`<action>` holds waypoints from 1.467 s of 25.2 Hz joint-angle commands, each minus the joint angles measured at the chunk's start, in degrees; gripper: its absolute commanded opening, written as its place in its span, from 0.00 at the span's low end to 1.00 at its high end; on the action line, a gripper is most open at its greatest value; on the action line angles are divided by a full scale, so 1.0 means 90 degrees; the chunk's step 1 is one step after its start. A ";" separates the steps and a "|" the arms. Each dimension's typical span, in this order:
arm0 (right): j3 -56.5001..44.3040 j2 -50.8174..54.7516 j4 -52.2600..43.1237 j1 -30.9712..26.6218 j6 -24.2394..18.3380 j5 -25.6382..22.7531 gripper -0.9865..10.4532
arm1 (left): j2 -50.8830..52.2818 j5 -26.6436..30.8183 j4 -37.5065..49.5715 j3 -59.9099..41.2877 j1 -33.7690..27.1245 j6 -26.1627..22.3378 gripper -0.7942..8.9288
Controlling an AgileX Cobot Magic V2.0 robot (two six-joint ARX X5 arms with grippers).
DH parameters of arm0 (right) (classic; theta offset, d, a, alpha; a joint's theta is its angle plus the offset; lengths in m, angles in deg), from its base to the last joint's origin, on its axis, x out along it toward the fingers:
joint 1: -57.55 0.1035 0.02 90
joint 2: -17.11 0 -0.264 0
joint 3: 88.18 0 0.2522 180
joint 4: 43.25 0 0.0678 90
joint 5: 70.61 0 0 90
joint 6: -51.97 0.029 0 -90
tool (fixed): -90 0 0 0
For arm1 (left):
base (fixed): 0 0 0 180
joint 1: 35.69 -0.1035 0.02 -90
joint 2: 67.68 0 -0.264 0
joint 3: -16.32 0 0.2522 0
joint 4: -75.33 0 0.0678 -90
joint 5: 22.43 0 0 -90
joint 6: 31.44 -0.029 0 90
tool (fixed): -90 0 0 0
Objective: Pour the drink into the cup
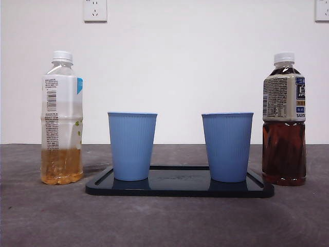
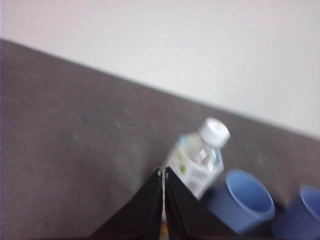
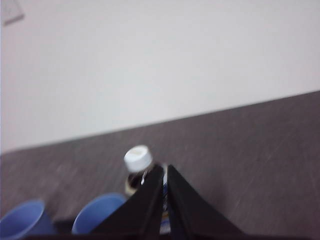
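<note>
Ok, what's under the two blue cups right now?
Both blue cups, left and right, stand upright on a dark glossy tray resting on the grey table. The tray surface directly beneath each cup base is covered, so it cannot be seen.

Two white wall sockets (image 1: 95, 10) high on the wall — grey table (image 1: 164, 221) below.

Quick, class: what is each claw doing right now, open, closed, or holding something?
Left claw: closed, holding nothing, short of the pale bottle.
Right claw: closed, holding nothing, short of the dark bottle.
</note>
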 commanded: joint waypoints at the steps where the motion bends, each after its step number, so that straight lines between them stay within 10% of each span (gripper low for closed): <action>1: 0.0454 -0.0396 0.0447 -0.0010 -0.0442 0.0391 0.09 | -0.0435 -0.0406 -0.0476 0.0469 -0.0012 -0.0707 0.09; 17: 0.1613 -0.1790 0.3257 0.0284 -0.1749 0.1209 0.09 | -0.1965 -0.1729 -0.2647 0.1627 0.0102 -0.2181 0.09; 22: 0.1610 -0.1843 0.3327 0.0488 -0.1744 0.1180 0.12 | -0.1962 -0.1729 -0.2647 0.1627 0.0131 -0.2188 0.13; 27: 0.1610 -0.1843 0.3322 0.0488 -0.1545 0.1166 0.45 | -0.1965 -0.1727 -0.2640 0.1627 0.0131 -0.2188 0.54; 37: 0.0726 -0.1836 0.2336 0.0682 -0.0515 0.1258 0.45 | -0.1962 -0.1727 -0.2640 0.1627 0.0131 -0.2186 0.54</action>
